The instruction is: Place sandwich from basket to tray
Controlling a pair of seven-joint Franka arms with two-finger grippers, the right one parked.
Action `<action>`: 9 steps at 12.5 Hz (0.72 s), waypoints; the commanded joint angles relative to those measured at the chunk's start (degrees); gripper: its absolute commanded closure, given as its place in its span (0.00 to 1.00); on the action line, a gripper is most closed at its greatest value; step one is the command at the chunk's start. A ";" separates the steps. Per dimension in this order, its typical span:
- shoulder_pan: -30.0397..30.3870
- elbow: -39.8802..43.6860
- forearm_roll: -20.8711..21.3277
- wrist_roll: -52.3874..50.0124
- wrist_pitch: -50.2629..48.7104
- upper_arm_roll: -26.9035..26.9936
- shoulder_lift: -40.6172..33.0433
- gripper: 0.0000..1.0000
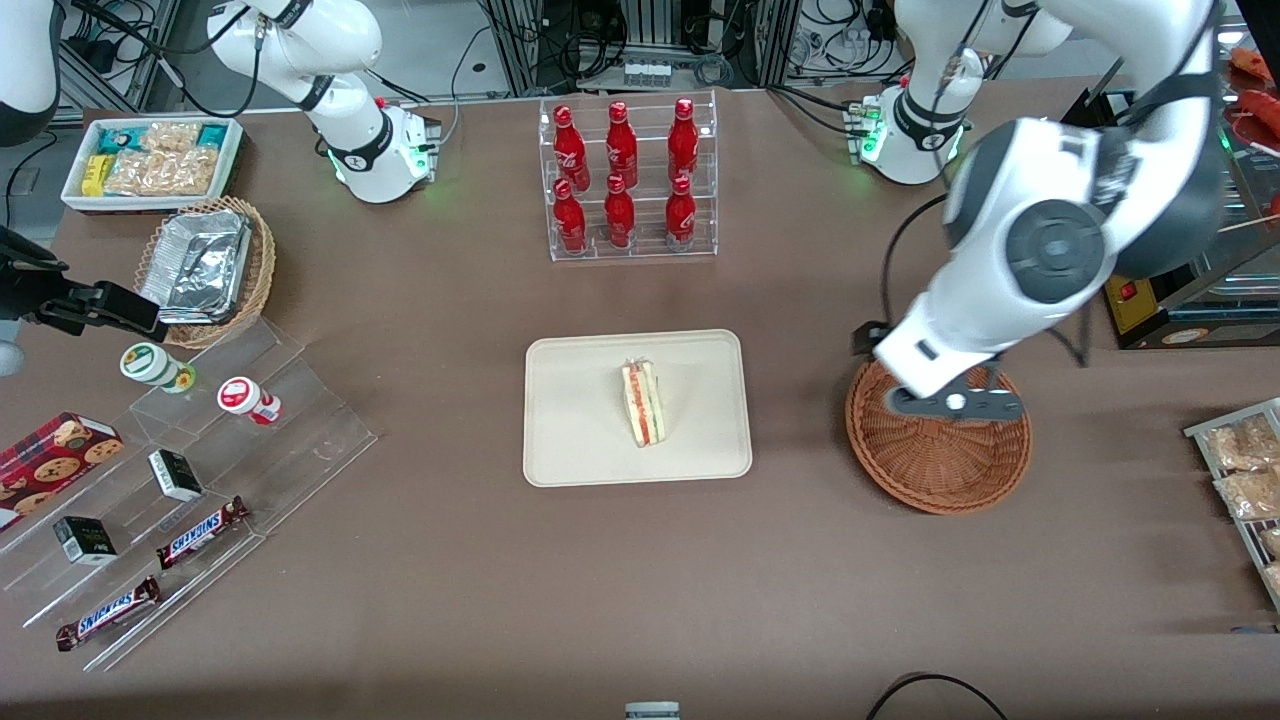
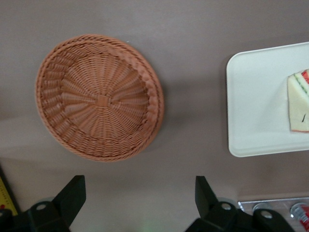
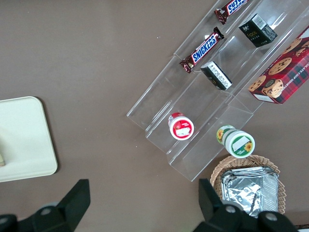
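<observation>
The sandwich [image 1: 643, 403], a pale wedge with red and light filling, lies on the cream tray [image 1: 570, 450] in the middle of the table. It also shows in the left wrist view [image 2: 299, 100] on the tray [image 2: 251, 96]. The reddish-brown wicker basket [image 1: 940, 460] stands toward the working arm's end and holds nothing [image 2: 99, 96]. My left gripper [image 1: 950, 400] hangs above the basket's rim farther from the front camera; its black fingers [image 2: 72, 193] are wide apart and hold nothing.
A clear rack of red bottles [image 1: 625, 180] stands farther from the front camera than the tray. A foil-lined tan basket [image 1: 205, 268], a white snack box [image 1: 150, 160] and clear shelves with candy bars [image 1: 190, 470] lie toward the parked arm's end. Snack packets [image 1: 1245, 470] lie in another rack at the working arm's end.
</observation>
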 commanded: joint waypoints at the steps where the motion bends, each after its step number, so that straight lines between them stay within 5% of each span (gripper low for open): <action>1: 8.61 -3.05 -0.32 2.32 -1.05 -6.88 -4.10 0.00; 9: 17.69 -11.23 -0.32 3.63 -4.21 -10.59 -18.24 0.00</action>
